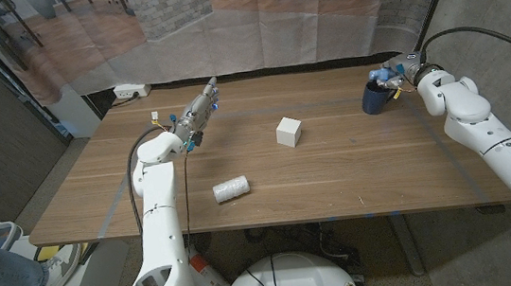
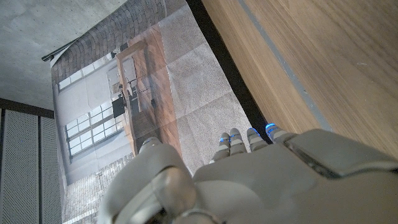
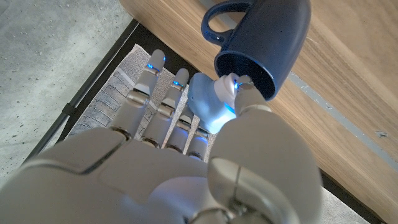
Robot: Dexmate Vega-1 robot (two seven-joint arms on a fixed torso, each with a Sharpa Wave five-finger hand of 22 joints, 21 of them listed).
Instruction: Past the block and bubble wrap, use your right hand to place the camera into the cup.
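While nothing on any object carries readable writing, brand or label, the rest is as follows.

Right hand: the right hand (image 1: 393, 73) is raised at the far right corner of the wooden desk (image 1: 334, 168), right at the dark blue ceramic cup (image 1: 375, 98); its arm reaches in from the near right.
Right fingers: the fingers (image 3: 163, 102) pinch a small pale-blue rounded camera (image 3: 208, 102) against the thumb, the others stretched out straight beside it.
Camera position: held at the open mouth of the cup, which looks tilted toward the hand in the right wrist view; whether they touch I cannot tell.
Cup: handle turned toward the hand's side.
Left hand: the left hand (image 1: 197, 113) is lifted over the far left part of the desk, fingers extended close together and pointing toward the far edge, holding nothing.
White cube block (image 1: 289, 131): mid-desk, well apart from the cup.
Roll of clear bubble wrap (image 1: 231, 190): lying on its side, nearer the front edge, left of the block.
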